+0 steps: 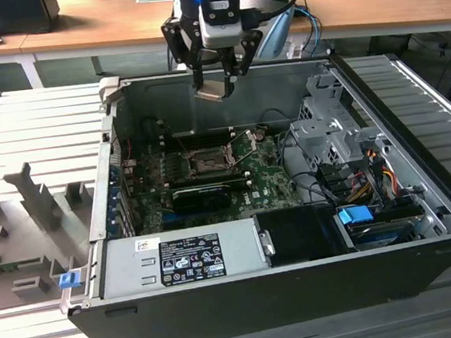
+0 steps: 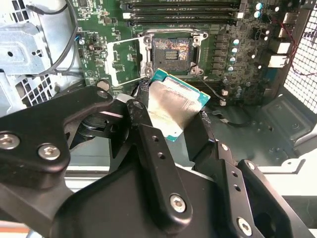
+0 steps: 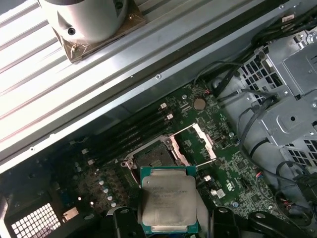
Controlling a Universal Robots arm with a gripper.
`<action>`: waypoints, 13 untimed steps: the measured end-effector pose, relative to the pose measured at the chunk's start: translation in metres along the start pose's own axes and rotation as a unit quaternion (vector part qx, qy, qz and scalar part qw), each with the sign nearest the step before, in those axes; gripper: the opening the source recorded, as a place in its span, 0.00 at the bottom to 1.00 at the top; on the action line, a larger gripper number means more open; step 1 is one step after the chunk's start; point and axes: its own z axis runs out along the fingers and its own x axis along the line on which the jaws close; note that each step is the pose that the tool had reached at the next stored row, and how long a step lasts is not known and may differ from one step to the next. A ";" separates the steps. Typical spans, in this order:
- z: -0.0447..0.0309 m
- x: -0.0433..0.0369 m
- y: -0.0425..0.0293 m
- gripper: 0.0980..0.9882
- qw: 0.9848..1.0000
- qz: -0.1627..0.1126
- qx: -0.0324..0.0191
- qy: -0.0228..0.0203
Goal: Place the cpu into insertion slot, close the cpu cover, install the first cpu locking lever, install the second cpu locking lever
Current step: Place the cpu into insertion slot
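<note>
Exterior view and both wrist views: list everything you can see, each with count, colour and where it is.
computer case: one, black and grey, lying open on the ribbed bench
circuit board: one, green, on the floor of the case
insertion slot: one, black with a silvery rim, on the board, uncovered
cpu cover: one, silvery frame, swung open beside the slot
memory slots: several, long and black, beside the slot
power supply: one, grey box, at the case's near wall
drive cage: one, silver metal, exterior view's right
desk: one, wooden, behind the case
cpu: one, pale silver face with a green edge, held above the board
gripper: one, black, shut on the cpu
</note>
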 end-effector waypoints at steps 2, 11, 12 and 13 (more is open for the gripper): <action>0.0000 0.0000 0.0000 0.48 1.000 0.005 0.000 0.000; 0.0001 0.0000 0.0000 0.48 0.999 0.037 -0.001 -0.003; 0.0001 0.0000 0.0000 0.48 0.999 0.038 -0.001 -0.003; 0.0001 0.0000 0.0000 0.48 0.999 0.042 -0.001 -0.003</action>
